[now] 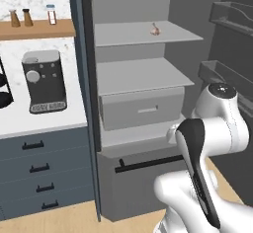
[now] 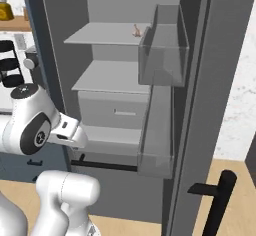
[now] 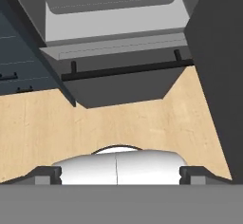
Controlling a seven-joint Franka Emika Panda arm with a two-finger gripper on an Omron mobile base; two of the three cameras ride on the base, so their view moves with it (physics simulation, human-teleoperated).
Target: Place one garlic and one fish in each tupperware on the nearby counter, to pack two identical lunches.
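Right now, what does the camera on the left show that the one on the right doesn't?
Left base view alone: three small bottles on the wooden shelf. Right base view alone: the open fridge door's black handle. Both share the open fridge, its grey inner drawer, the garlic on the top shelf, and the robot's white arm.

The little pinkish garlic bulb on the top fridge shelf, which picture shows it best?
The left base view: the little pinkish garlic bulb sits in the open on the grey top shelf, seen whole. In the right base view it is smaller, beside the clear door bin. The hand view looks down at the wooden floor instead.
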